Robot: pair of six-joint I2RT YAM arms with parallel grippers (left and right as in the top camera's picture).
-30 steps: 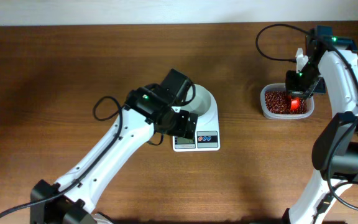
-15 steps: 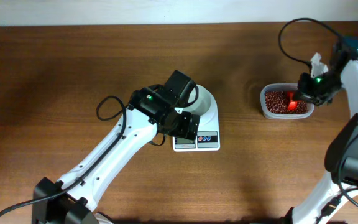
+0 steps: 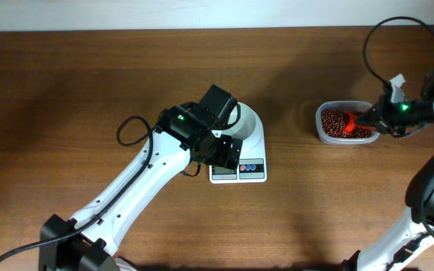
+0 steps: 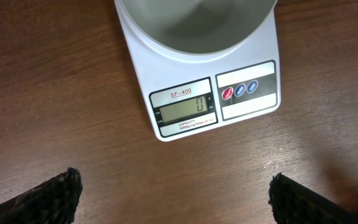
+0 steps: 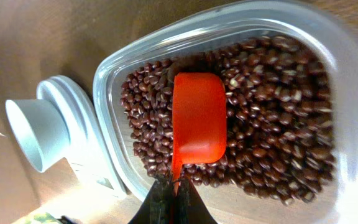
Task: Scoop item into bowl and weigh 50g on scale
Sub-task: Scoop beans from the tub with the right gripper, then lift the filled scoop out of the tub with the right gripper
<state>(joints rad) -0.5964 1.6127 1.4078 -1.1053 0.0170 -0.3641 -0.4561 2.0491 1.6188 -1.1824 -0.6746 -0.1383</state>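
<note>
Well, over on the right side of the wooden table (image 3: pixel 74 83) the right gripper (image 5: pixel 171 198) has its jaws pressed tight on the thin handle of an orange-red scoop (image 5: pixel 199 118), pinching it right at the end. The scoop's cup lies down among the beans (image 5: pixel 278 118), a thick layer of small dark reddish-brown ones covering the floor of the clear plastic tub (image 5: pixel 353 68). The cup shows a smooth orange face to the wrist camera, and I cannot tell whether it is turned up or down. From above, the tub stands well apart from the scale (image 3: pixel 251 167), off toward the right arm's side, and that arm reaches in from the table's right edge.

Near the middle of the table the white bowl (image 4: pixel 197 31) sits on the scale's platform, its plain inside pale and smooth. The grey display (image 4: pixel 185 112) on the scale reads 0, and the red and blue round buttons (image 4: pixel 240 89) are just beside it. The left gripper (image 4: pixel 176 202) hangs over the wood just in front of the scale, jaws spread wide. Its two dark fingertips (image 4: pixel 58 196) show at the bottom corners of the wrist view, touching nothing
</note>
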